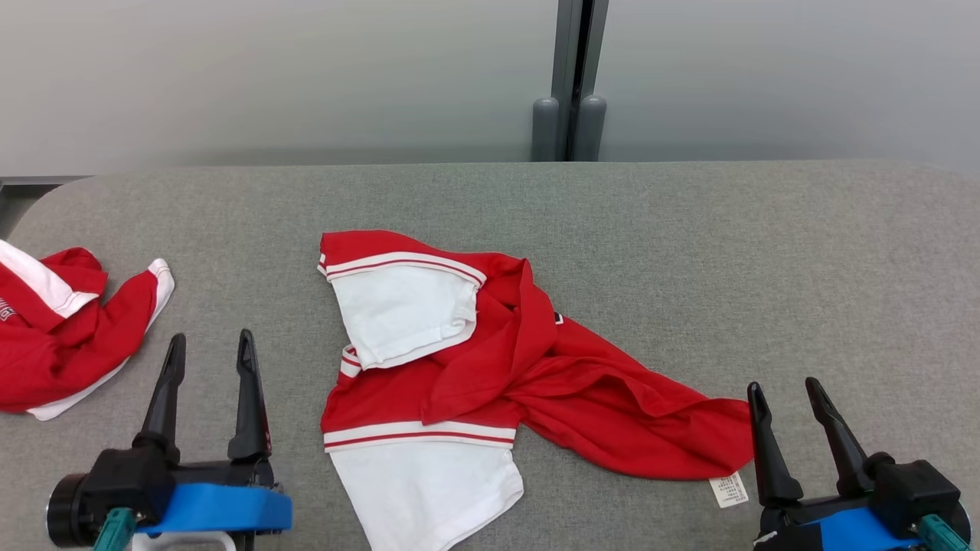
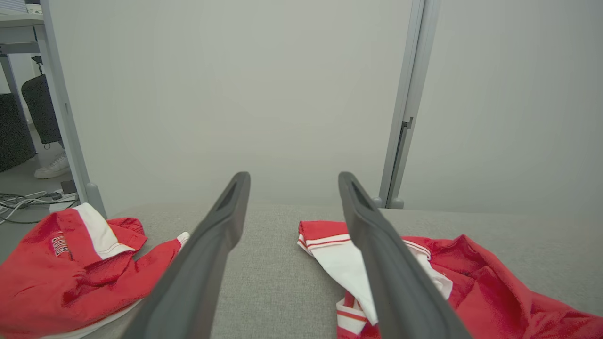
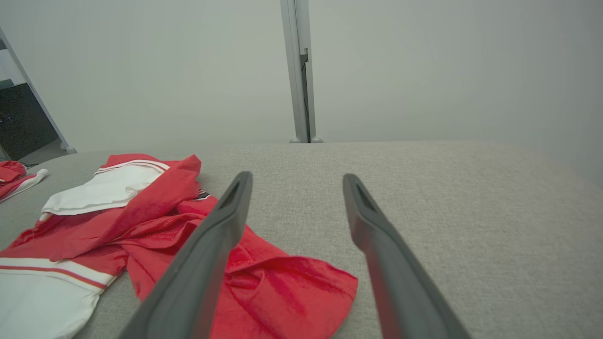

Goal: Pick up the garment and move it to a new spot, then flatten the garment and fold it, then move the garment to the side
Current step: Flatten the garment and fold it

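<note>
Garment (image 1: 536, 367): bright red through the body, plain white at both sleeve panels, each white panel bordered by a red band with white stripes and a thin red line between them. Care label (image 1: 729, 490) at the red hem: white, tiny dark print, unreadable. Second garment (image 1: 61, 337): same red, white panels and white trim, pale lettering on the red, not legible. Table cover (image 1: 689, 245): uniform mid grey with a fine woven fleck. Left gripper (image 1: 210, 344) and right gripper (image 1: 782, 386): matt black fingers and bodies, bright blue plate beneath, teal fittings at the outer sides. Wall (image 1: 230, 76): plain pale grey-white. Post (image 1: 570, 76): darker grey.
</note>
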You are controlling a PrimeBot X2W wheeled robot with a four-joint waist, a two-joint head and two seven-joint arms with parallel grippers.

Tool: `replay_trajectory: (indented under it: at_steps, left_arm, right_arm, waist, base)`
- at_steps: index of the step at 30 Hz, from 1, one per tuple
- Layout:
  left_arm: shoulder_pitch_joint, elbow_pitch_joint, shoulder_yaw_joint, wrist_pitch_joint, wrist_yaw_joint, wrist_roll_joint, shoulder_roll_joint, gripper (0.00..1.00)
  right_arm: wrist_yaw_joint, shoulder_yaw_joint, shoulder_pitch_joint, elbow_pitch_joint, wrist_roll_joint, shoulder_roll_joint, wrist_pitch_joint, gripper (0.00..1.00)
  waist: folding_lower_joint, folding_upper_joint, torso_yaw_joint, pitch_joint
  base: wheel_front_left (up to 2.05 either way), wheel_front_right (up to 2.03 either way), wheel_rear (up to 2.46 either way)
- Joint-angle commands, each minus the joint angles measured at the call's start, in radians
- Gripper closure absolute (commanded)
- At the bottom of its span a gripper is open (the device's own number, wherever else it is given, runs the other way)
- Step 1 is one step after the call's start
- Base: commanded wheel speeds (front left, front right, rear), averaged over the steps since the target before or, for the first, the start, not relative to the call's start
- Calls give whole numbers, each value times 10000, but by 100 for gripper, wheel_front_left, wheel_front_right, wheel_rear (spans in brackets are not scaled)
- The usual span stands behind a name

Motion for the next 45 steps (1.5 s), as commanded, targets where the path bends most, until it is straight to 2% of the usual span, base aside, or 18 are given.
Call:
replay_trajectory:
  at_steps: [1, 11, 21, 27, 34, 39, 44, 45]
  left_arm:
    - [164, -99, 124, -24, -10, 85, -49, 0]
    - [1333, -518, 463, -25, 79, 446, -513, 0]
    - [1259, -499, 621, -27, 24, 557, -575, 0]
    - [1122, -445, 408, -27, 15, 446, -582, 0]
    - [921, -310, 170, -27, 3, 315, -580, 0]
    - [780, -262, -78, -27, 83, 126, -577, 0]
    - [620, -187, -365, -25, 160, -31, -581, 0]
    - [620, -187, -365, -25, 160, -31, -581, 0]
  right_arm:
    - [6, -10, 127, -2, -54, -16, -4, 0]
    - [4, -12, 331, 108, 17, -15, -4, 0]
    - [6, 121, 297, 364, 23, -15, -4, 0]
    - [6, 707, -207, 678, -118, -15, -4, 0]
    - [6, 1877, -2039, 1710, -76, -18, 308, 0]
    - [4, 2672, -3483, 2870, 52, -22, 794, 0]
    - [4, 3038, -4544, 4463, 153, -24, 1428, 0]
    - [4, 3038, -4544, 4463, 153, -24, 1428, 0]
  waist:
    - [2, 1, 3, -18]
    - [2, 1, 91, -108]
    - [2, 1, 106, -160]
    - [2, 1, 293, -150]
    - [2, 1, 695, 43]
    - [2, 1, 1106, 246]
    - [2, 1, 1517, 449]
    - [2, 1, 1517, 449]
  base:
    - [0, 0, 0]
    - [0, 0, 0]
    - [0, 0, 0]
    - [0, 0, 0]
    - [0, 0, 0]
    - [0, 0, 0]
    - [0, 0, 0]
    - [0, 0, 0]
